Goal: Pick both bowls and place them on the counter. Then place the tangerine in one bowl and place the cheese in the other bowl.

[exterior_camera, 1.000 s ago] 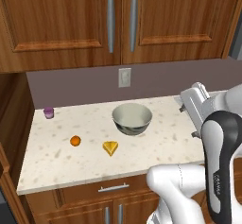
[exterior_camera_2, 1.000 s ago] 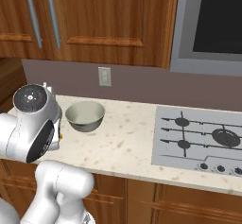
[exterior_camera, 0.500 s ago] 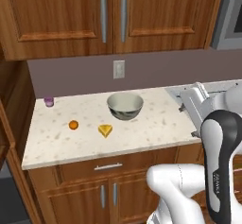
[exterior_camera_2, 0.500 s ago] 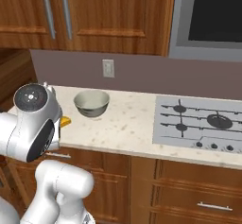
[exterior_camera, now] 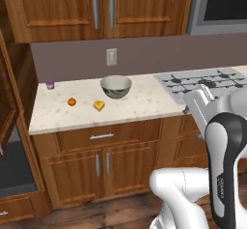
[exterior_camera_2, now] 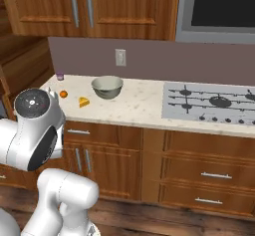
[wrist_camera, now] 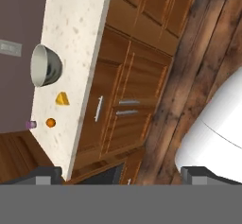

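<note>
A pale cream-grey bowl with a dark-patterned outside stands upright and empty on the beige speckled counter, near the back wall. In front of it to the left lie the yellow cheese wedge and, further left, the orange tangerine. My gripper is open and holds nothing. It hangs well back from the counter, out over the wooden floor in front of the cabinets.
A small purple cup stands at the counter's back left corner. To the right of the bowl the grey stovetop is set into the counter, under a dark microwave. Wooden drawers and doors run below, upper cabinets above.
The whole picture has drawn back from the counter and shifted, so the base has driven away. Bowl, cheese and tangerine keep their places on the counter. The gripper stays open.
</note>
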You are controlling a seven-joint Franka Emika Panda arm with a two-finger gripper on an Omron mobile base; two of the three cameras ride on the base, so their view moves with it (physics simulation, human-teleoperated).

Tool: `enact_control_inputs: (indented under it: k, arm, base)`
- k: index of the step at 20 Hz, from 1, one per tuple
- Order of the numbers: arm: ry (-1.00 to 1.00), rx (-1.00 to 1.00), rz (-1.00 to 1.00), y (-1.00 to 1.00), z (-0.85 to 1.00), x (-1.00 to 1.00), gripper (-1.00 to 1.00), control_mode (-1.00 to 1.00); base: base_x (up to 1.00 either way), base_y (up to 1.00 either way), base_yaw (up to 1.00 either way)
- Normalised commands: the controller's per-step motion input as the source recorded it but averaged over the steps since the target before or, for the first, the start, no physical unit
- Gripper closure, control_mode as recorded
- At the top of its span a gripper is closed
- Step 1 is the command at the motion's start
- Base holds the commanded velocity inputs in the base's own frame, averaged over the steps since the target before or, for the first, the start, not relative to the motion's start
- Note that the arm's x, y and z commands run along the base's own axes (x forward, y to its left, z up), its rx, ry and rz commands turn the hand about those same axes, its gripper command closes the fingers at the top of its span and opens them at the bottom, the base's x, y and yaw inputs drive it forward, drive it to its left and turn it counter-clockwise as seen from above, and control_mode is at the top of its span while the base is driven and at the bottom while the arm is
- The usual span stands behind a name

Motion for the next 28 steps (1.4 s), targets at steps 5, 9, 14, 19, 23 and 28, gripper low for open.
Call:
enact_control_inputs:
  k: [5,9,14,19,23,28]
  arm:
    - [0.0,0.0,0.0,0.0,0.0,0.0,-1.0,1.0]
    - [0.0,0.0,0.0,0.0,0.0,0.0,-1.0,1.0]
    - [0.0,0.0,0.0,0.0,0.0,0.0,-1.0,1.0]
    - [0.0,0.0,0.0,0.0,0.0,0.0,-1.0,1.0]
    - [0.0,0.0,0.0,0.0,0.0,0.0,-1.0,1.0]
    - [0.0,0.0,0.0,0.0,0.0,0.0,-1.0,1.0]
  base:
    - [-0.76,0.38,-0.09]
    - [-0.41,0.73,-0.13]
    - [-0.23,0.79,-0.09]
    - [-0.26,0.74,0.0]
    - [-0.38,0.74,0.02]
    - [-0.37,0.76,0.03]
